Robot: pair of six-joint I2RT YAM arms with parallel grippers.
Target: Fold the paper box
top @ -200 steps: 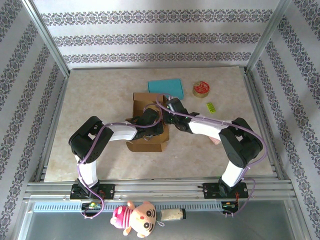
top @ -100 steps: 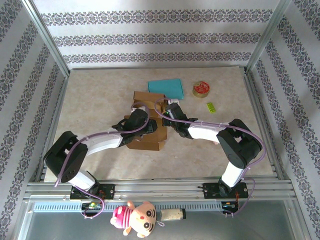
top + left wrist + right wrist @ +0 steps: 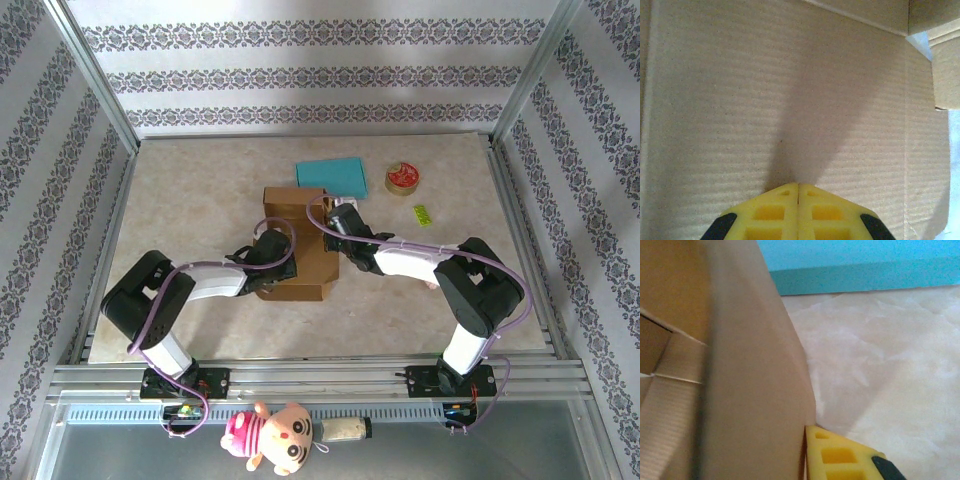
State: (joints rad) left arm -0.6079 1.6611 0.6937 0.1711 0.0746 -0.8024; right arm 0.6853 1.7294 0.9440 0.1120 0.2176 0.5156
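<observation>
On the pale marbled bench, at its middle and just in front of a blue pad, a brown cardboard box, pressed on an inner panel by the clenched, empty left claw and pinched at its right wall by the right claw.

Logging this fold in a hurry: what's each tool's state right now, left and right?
Left tool: closed, holding nothing.
Right tool: closed on the paper box wall.

Paper box: matt brown corrugated cardboard, finely ribbed. Left gripper fingers: matt yellow plastic. Table beside the paper box: smooth, marbled. Teal sheet behind the paper box: matt.
</observation>
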